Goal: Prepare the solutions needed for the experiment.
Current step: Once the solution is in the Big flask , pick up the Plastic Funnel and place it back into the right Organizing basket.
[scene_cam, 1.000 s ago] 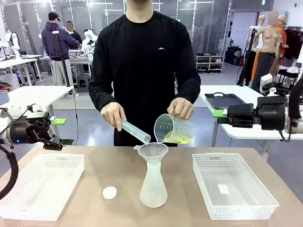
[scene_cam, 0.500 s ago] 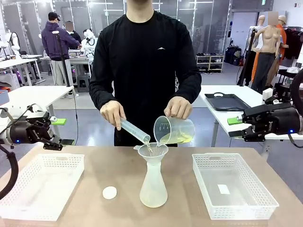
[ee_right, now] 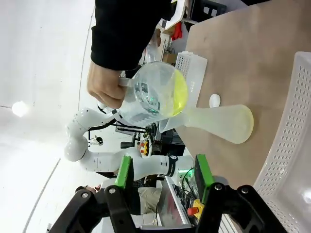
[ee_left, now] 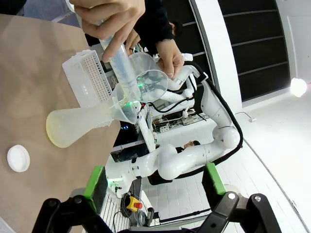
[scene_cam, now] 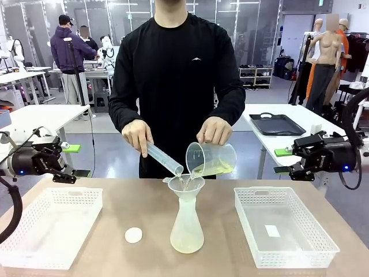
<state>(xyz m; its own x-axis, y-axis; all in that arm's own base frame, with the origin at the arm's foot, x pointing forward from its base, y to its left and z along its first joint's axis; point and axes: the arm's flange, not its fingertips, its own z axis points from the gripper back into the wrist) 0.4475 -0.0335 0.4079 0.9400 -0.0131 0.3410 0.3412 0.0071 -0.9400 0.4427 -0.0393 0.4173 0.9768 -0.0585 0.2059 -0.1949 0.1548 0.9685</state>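
Left end effector [scene_cam: 78,161], right end effector [scene_cam: 281,161] open; solutions [ee_right: 179,94] yellowest from right wrist

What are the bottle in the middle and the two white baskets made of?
The bottle looks like frosted plastic: it is cloudy and matte, and the yellow liquid shows dimly through it. The left basket and right basket look like white plastic, with rows of moulded holes in their walls.

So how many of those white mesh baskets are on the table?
2. The left basket sits on the table at the robot's left and the right basket at its right, with the flask between them. None seems hidden.
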